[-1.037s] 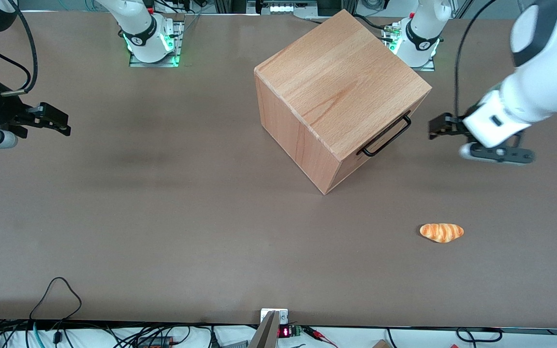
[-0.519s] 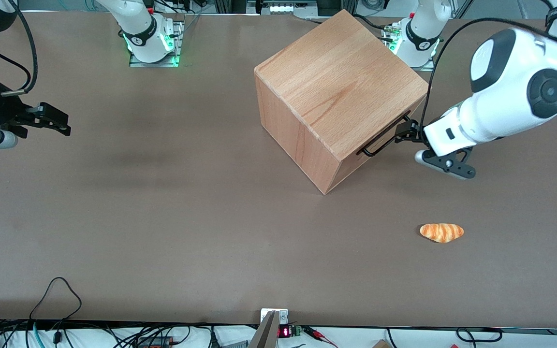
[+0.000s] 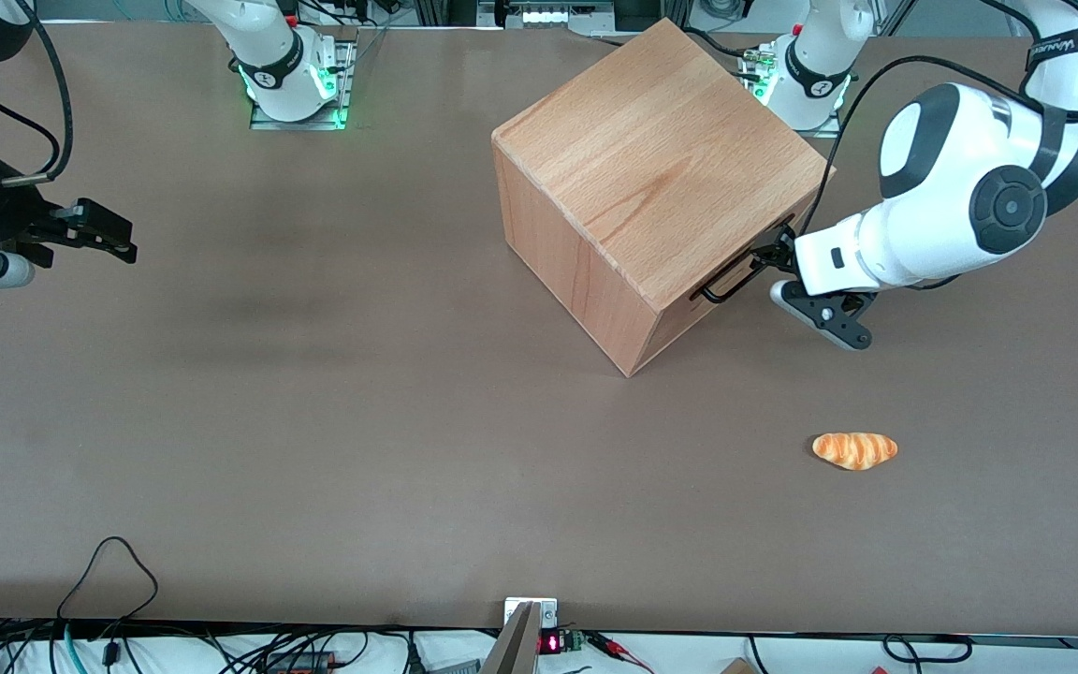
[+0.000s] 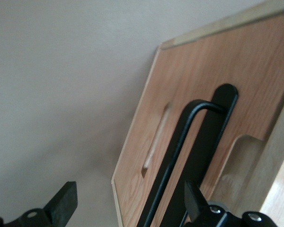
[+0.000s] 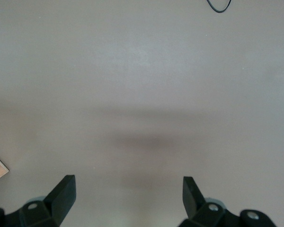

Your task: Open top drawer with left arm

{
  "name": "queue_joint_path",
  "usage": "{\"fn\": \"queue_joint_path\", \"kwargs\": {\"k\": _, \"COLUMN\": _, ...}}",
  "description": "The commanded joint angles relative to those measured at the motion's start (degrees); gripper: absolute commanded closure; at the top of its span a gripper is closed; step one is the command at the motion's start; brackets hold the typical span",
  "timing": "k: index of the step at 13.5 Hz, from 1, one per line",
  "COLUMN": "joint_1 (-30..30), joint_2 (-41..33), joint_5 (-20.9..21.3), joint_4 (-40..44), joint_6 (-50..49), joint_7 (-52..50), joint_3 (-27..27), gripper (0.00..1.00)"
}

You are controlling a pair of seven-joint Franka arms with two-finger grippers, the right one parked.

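The big wooden cube (image 3: 656,159) stands on the brown table. Its top drawer (image 3: 686,320) faces the working arm's end, and its front sits flush with the cube. The thin black wire handle (image 3: 743,265) runs along that front. My left arm (image 3: 955,201) reaches in from that end. Its gripper (image 3: 773,257) is at the handle and open. In the left wrist view the gripper (image 4: 128,205) has its fingers (image 4: 64,203) spread wide. The handle bar (image 4: 173,158) runs between them against the drawer front (image 4: 194,71), closer to one finger.
A striped orange bread roll (image 3: 854,449) lies on the table nearer the front camera than the gripper. Two arm bases (image 3: 291,70) stand at the table's back edge, one close to the cube's top corner. Cables (image 3: 109,571) hang at the near edge.
The left arm has swung in toward the cube. Its gripper has moved from well clear of the drawer front up to the wire handle. The cube and roll have not moved.
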Motion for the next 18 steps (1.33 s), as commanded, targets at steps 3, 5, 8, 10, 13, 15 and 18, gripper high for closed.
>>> {"fn": "queue_joint_path", "kwargs": {"k": 3, "joint_1": 0.8, "joint_2": -0.5, "joint_5": -2.5, "joint_4": -3.3, "joint_6": 3.8, "joint_7": 5.9, "joint_3": -0.8, "gripper": 0.00}}
{"fn": "queue_joint_path", "kwargs": {"k": 5, "joint_1": 0.8, "joint_2": -0.4, "joint_5": -2.5, "joint_4": -3.6, "joint_6": 3.8, "joint_7": 6.5, "joint_3": -0.8, "gripper": 0.00}}
{"fn": "queue_joint_path", "kwargs": {"k": 8, "joint_1": 1.8, "joint_2": -0.3, "joint_5": -2.5, "joint_4": -3.6, "joint_6": 5.1, "joint_7": 10.8, "joint_3": -0.7, "gripper": 0.00}}
{"fn": "queue_joint_path", "kwargs": {"k": 10, "joint_1": 2.3, "joint_2": -0.2, "joint_5": -2.5, "joint_4": -3.6, "joint_6": 5.1, "joint_7": 11.5, "joint_3": -0.6, "gripper": 0.00}}
{"fn": "queue_joint_path", "kwargs": {"k": 13, "joint_1": 2.3, "joint_2": 0.3, "joint_5": -2.5, "joint_4": -3.7, "joint_6": 5.2, "joint_7": 11.4, "joint_3": -0.7, "gripper": 0.00}}
{"fn": "queue_joint_path", "kwargs": {"k": 15, "joint_1": 2.3, "joint_2": 0.6, "joint_5": -2.5, "joint_4": -3.7, "joint_6": 5.4, "joint_7": 11.4, "joint_3": -0.7, "gripper": 0.00}}
{"fn": "queue_joint_path", "kwargs": {"k": 18, "joint_1": 2.3, "joint_2": 1.4, "joint_5": -2.3, "joint_4": -3.7, "joint_6": 6.7, "joint_7": 11.5, "joint_3": -0.5, "gripper": 0.00}}
